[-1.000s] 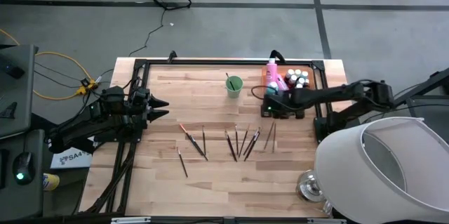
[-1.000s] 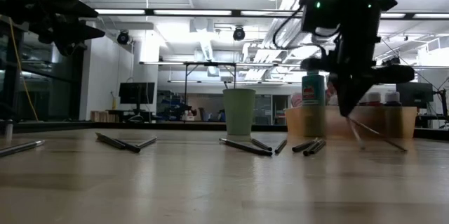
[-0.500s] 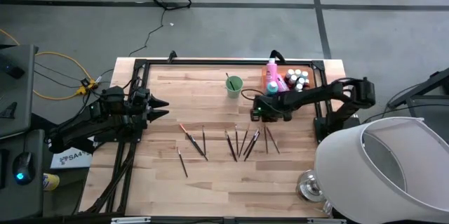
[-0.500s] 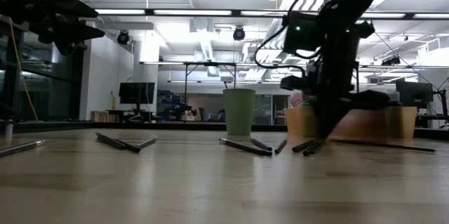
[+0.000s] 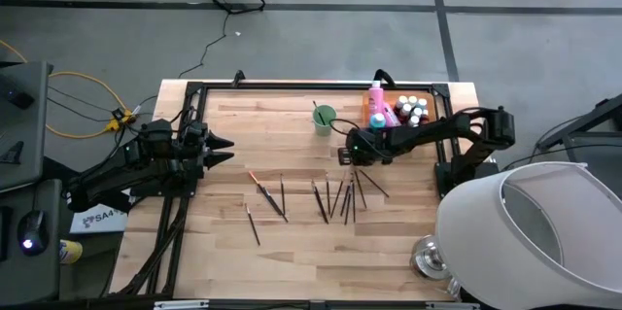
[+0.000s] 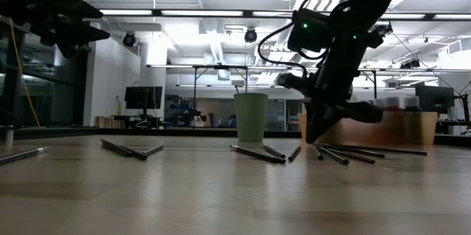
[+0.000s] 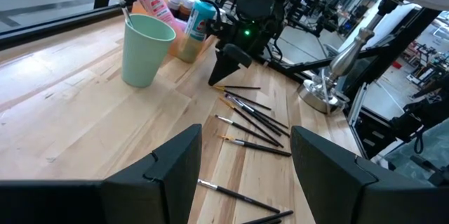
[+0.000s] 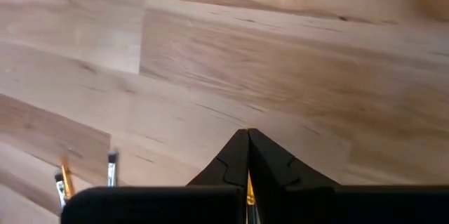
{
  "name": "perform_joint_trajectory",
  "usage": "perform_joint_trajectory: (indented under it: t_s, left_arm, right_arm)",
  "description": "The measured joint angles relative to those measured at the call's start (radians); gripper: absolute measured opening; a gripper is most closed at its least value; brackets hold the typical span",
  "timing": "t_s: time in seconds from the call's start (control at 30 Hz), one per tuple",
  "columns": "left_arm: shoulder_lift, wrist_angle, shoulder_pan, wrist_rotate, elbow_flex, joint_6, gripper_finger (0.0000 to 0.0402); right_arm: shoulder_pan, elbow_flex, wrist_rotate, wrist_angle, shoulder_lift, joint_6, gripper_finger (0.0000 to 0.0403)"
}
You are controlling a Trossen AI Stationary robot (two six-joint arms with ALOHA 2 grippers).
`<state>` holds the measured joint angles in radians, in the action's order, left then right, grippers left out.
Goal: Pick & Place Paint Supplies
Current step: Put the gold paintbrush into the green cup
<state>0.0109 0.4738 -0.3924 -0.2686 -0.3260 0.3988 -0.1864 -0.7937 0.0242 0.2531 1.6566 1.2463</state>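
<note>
While my left end effector [image 5: 225, 149] hangs with its fingers spread and nothing between them near the left edge of the table [image 5: 292, 242], my right end effector [image 5: 342, 155] is down over the middle of the table, just in front of the light green cup [image 5: 324, 119], with its fingers pinched fully together. In the right wrist view a thin yellowish sliver shows between those closed fingertips [image 8: 238, 155], most likely the bristle tip of a brush, though I cannot tell for certain what it is. The loose brushes [image 5: 335, 196] lie scattered on the wood in front of my right end effector, some fanned close together and a few more [image 5: 269, 196] lying apart toward the left. One brush [image 5: 318, 113] stands in the cup. The flat orange tray [image 5: 373, 116] sits at the far right of the table, with a pink bottle [image 5: 377, 97] and the small pale-capped paint bottles [image 5: 412, 108] on it; in the left wrist view a teal bottle [image 7: 198, 21] stands there too.
</note>
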Motion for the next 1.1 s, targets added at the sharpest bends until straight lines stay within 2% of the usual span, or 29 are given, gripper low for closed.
perform_joint_trajectory:
  t_s: [0.3, 0.53, 0.7, 1.1]
  left_arm:
    - [0.000, 0.000, 0.000, 0.000, 0.000, 0.000, 0.0214]
    - [0.000, 0.000, 0.000, 0.000, 0.000, 0.000, 0.0214]
    - [0.000, 0.000, 0.000, 0.000, 0.000, 0.000, 0.0214]
    - [0.000, 0.000, 0.000, 0.000, 0.000, 0.000, 0.0214]
  right_arm:
    - [0.000, 0.000, -0.001, 0.004, 0.000, -0.054, 0.0010]
    - [0.000, 0.000, -0.010, 0.005, -0.001, -0.079, 0.0077]
    - [-0.015, 0.000, -0.055, 0.004, -0.002, -0.101, 0.0115]
    - [-0.078, 0.000, -0.120, 0.096, -0.034, -0.221, 0.0112]
